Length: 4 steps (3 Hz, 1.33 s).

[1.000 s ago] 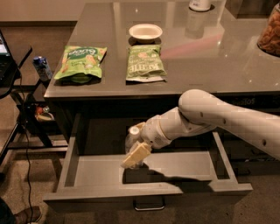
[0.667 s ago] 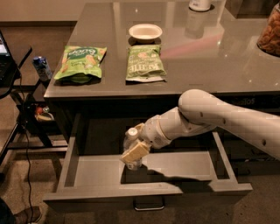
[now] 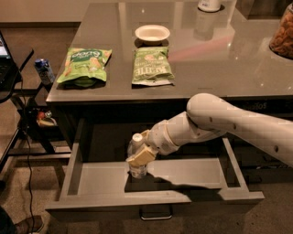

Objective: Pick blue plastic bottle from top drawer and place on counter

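The blue plastic bottle (image 3: 136,145), clear with a white cap, stands upright in the open top drawer (image 3: 183,172), left of its middle. My gripper (image 3: 138,160) reaches in from the right on a white arm (image 3: 229,121). Its tan fingers (image 3: 142,156) are closed around the bottle's middle. The bottle's base is at or just above the drawer floor; I cannot tell which. The glossy grey counter (image 3: 206,68) lies above and behind the drawer. The drawer's metal loop handle (image 3: 155,215) shows at the front.
Two green snack bags (image 3: 84,66) (image 3: 151,66) and a white bowl (image 3: 152,33) lie on the counter's left half. A white container (image 3: 209,4) and a jar of snacks (image 3: 281,32) stand at the back right. A short blue can (image 3: 44,71) sits on a side stand at the left.
The gripper and the bottle have shifted very slightly to the left and down. The gripper has closed on the bottle.
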{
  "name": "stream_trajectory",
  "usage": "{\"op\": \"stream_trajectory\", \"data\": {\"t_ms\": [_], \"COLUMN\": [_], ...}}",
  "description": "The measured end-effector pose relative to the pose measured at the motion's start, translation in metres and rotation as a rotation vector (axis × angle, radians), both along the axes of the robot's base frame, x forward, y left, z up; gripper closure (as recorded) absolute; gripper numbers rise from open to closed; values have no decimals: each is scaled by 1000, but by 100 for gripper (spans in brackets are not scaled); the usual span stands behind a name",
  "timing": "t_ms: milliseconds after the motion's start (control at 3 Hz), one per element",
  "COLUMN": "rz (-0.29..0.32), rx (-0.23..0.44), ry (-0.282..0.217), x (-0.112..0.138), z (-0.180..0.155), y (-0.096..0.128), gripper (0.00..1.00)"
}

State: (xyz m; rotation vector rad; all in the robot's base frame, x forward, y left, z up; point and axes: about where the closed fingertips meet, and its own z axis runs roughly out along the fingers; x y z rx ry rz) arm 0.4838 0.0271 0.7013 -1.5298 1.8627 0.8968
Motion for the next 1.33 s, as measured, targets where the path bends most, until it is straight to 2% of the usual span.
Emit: {"op": "stream_trajectory", "data": {"t_ms": [333,1000,1333], "rz": [0,-30,-46], "rx": [0,10,5], "ry": [0,7,-9], "x": [0,-1,1], "z": [0,8,26], "y": [0,3,1], "gripper": [100,100,100]}}
